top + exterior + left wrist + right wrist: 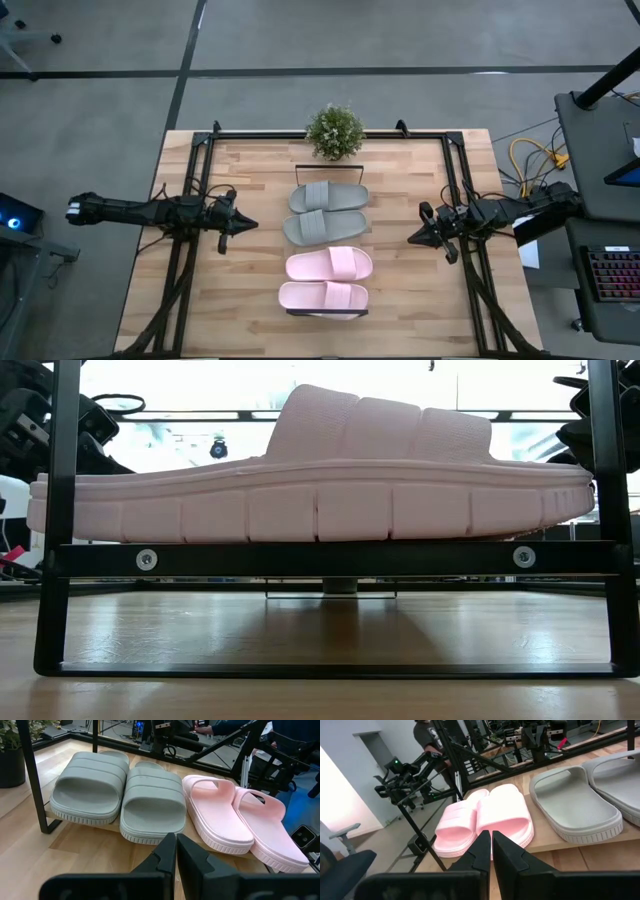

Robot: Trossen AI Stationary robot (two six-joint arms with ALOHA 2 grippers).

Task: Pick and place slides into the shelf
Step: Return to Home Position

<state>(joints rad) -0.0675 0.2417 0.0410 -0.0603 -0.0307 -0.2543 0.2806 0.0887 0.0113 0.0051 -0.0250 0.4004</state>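
Note:
Two grey slides (326, 212) and two pale pink slides (327, 280) lie side by side in a row along the shelf (327, 313), soles down on its board, in the middle of the table. In the left wrist view the grey slides (117, 795) and pink slides (235, 820) lie ahead of the fingers. The low view shows a pink slide (310, 485) on the shelf's black frame (330, 557). My left gripper (247, 224) is shut, left of the row, touching nothing. My right gripper (411, 238) is shut, right of the row, touching nothing.
A small potted plant (334, 131) stands at the table's far edge behind the shelf. Black rails (190, 240) run along the table's left and right sides under both arms. A person (426, 732) shows beyond the table. Bare wood lies between each gripper and the shelf.

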